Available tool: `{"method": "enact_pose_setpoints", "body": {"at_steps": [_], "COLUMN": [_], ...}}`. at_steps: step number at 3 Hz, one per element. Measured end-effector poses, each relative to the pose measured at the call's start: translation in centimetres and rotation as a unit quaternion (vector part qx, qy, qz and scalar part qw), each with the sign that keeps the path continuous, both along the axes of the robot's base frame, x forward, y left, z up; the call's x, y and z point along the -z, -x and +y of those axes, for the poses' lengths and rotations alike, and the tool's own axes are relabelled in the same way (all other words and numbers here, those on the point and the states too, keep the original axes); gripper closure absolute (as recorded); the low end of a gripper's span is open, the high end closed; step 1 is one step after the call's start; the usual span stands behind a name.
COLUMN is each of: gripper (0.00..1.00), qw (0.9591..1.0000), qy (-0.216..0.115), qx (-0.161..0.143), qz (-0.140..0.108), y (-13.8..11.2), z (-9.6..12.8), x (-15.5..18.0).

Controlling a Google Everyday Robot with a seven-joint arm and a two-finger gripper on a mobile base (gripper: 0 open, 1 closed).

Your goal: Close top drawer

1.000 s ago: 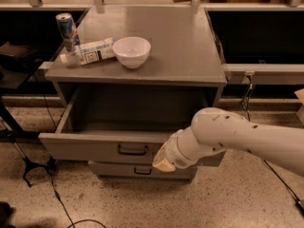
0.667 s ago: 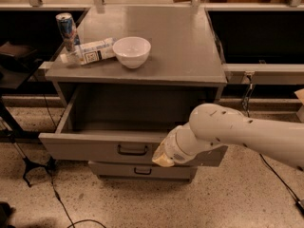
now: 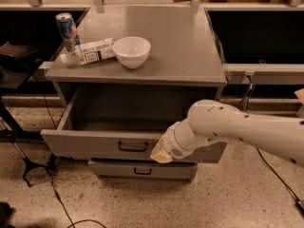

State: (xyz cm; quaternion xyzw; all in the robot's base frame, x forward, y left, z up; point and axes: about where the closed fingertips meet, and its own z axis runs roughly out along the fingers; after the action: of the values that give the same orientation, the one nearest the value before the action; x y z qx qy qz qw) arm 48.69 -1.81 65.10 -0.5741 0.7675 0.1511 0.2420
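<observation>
i am hovering my gripper (image 3: 161,154) at the front face of the top drawer (image 3: 80,144), just right of its handle (image 3: 133,147); its opening i cannot tell. the drawer is standing pulled out, front running left-right, so closing is meaning pushing straight back into the cabinet (image 3: 185,46).

Pale arm (image 3: 247,129) from right, tool (image 3: 161,154) seemingly angled down-left, mid-frame

Matt top drawer (image 3: 90,145), smooth pincer (image 3: 160,154) at front
</observation>
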Motion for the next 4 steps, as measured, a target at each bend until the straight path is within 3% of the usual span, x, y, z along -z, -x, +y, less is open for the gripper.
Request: {"method": "enact_pose_setpoints", "body": {"at_steps": [1, 2, 3, 4], "gripper": [0.11, 0.0, 0.0, 0.18], "qw": [1.0, 1.0, 1.0, 1.0], "qy": [-0.003, -0.006, -0.008, -0.009], "qx": [0.0, 0.0, 0.0, 0.0], "qz": [-0.001, -0.003, -0.003, -0.003], "y": [-0.26, -0.38, -0.43, -0.43], "z": [0.15, 0.25, 0.31, 0.34], "x": [-0.11, -0.17, -0.17, -0.16]}}
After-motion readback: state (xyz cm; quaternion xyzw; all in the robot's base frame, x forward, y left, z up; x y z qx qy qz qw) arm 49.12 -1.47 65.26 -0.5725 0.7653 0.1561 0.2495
